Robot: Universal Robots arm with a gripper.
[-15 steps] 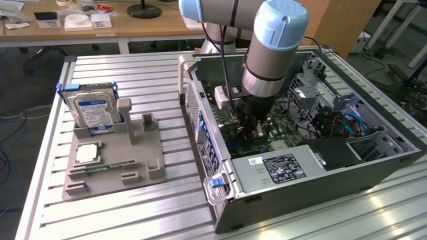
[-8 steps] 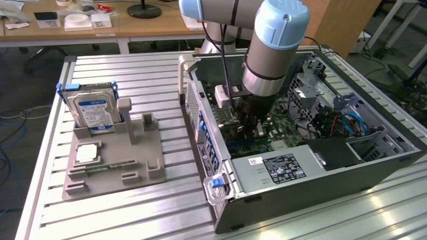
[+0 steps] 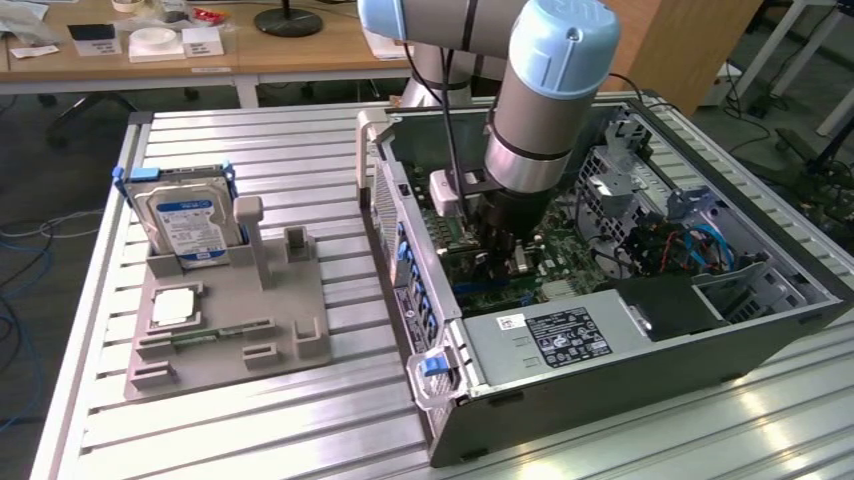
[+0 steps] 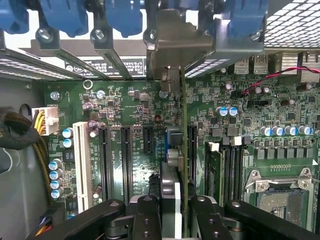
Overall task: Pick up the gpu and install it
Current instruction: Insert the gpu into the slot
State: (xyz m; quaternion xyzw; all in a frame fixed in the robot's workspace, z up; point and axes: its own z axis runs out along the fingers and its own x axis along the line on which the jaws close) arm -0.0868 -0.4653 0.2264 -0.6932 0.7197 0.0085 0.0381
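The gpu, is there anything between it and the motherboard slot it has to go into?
Nothing visible blocks it. The gripper holds the gpu edge-on inside the computer case, directly over the motherboard, with its metal bracket up at the rear slot openings. I can't tell whether it's seated.

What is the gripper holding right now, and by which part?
The gripper holds the gpu edge-on by its upper edge, fingers clamped on either face, inside the computer case over the motherboard slots.

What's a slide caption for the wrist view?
Gripper holds the gpu edge-on over the motherboard, its metal bracket up at the case's rear slots.
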